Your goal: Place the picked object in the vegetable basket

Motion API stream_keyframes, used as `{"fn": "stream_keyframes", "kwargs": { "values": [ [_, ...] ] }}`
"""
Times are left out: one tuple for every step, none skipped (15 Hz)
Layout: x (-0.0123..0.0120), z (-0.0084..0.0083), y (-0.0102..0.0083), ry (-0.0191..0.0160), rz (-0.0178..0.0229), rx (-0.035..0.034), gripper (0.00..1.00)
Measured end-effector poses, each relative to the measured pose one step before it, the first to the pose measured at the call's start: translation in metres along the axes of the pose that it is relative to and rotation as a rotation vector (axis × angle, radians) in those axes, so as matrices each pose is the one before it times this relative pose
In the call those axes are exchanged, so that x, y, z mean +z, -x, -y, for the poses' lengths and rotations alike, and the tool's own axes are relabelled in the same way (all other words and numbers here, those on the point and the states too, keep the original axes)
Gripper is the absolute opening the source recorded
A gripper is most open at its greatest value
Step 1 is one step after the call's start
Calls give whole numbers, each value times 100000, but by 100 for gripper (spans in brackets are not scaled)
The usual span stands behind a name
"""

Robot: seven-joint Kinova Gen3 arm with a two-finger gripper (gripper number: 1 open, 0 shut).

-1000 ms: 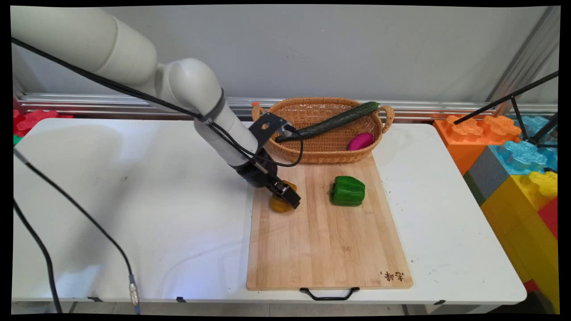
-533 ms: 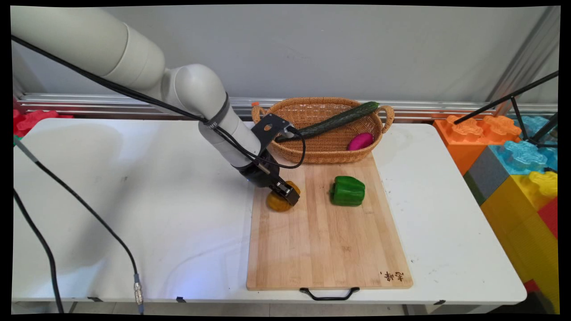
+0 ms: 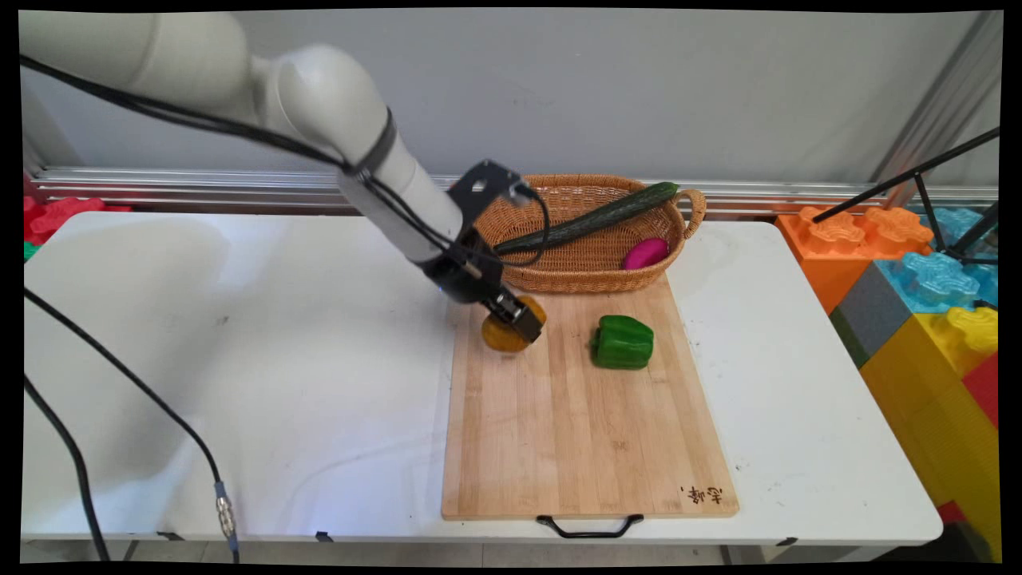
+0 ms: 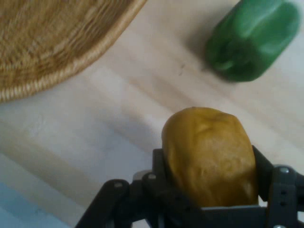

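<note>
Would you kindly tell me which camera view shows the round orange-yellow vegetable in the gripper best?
The hand view: the round orange-yellow vegetable fills the lower frame, clamped in the black two-finger gripper. In the main view the vegetable is small and partly hidden behind the gripper, above the wooden cutting board.

White table point(image 3: 239, 335) bears cutting board point(image 3: 583, 447) and basket point(image 3: 591, 271)

Yellow-orange lumpy fruit point(image 4: 209, 154) point(image 3: 505, 334) between jaws

The gripper point(image 3: 519, 318) hides part of the yellow vegetable point(image 3: 505, 335); the hand view's edge crops the basket point(image 4: 57, 42).
</note>
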Motion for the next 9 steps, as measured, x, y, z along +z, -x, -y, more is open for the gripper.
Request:
{"fn": "stream_keyframes", "kwargs": {
  "values": [
    [-676,-155,-410,1070,-694,1305,0],
    [-917,-140,-555,1206,-1262,1684,0],
    [-860,-86,-696,1108,-1500,1959,0],
    [-466,45,-542,307,-1219,1324,0],
    [-546,117,-730,266,-1664,1712,0],
    [-389,332,-852,-670,-2026,1850,0],
    [-189,570,-997,-1506,-2272,1968,0],
    [-21,590,-767,-1272,-1744,1404,0],
    [187,825,-893,-1886,-1920,1570,0]
  ]
}}
